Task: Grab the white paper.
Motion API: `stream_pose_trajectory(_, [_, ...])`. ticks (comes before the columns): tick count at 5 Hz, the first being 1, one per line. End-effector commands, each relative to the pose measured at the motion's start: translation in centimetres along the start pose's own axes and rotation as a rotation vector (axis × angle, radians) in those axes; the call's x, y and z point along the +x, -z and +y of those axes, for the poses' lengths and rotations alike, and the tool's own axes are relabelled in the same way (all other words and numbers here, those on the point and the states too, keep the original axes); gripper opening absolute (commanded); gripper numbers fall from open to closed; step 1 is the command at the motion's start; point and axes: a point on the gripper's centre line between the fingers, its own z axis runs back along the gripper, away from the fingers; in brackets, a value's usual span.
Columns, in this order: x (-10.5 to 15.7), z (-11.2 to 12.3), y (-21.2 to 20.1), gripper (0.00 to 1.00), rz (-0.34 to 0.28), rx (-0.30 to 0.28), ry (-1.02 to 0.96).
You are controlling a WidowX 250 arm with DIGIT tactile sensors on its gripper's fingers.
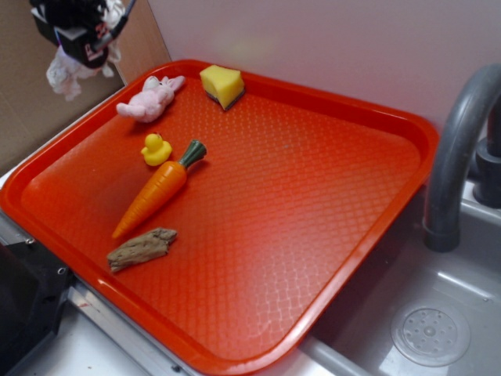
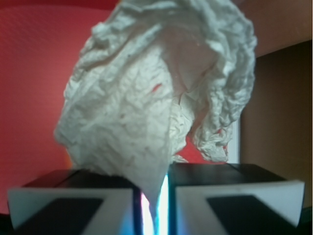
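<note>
Dangling crumpled white paper [image 2: 156, 93], pinched

The tool [image 2: 155, 205] had two blocky black fingers [image 2: 73, 200] faced with white pads; from outside its body [image 1: 78, 31] was black, boxy, marked with small red lettering.

White paper [image 2: 156, 98]: crinkled, matt tissue. Tray [image 1: 329, 258]: glossy red plastic with a dimpled texture; carrot [image 1: 160, 188] and duck [image 1: 156, 149] smooth shiny plastic. Bunny [image 1: 149, 99] fuzzy plush, sponge [image 1: 221, 84] porous foam, faucet [image 1: 458, 149] smooth grey plastic.
</note>
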Motion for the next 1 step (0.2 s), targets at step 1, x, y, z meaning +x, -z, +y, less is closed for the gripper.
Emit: stream_pose_trajectory(1, [1.53,-2.79,-4.51,0.00,-0.106,-0.124,0.000])
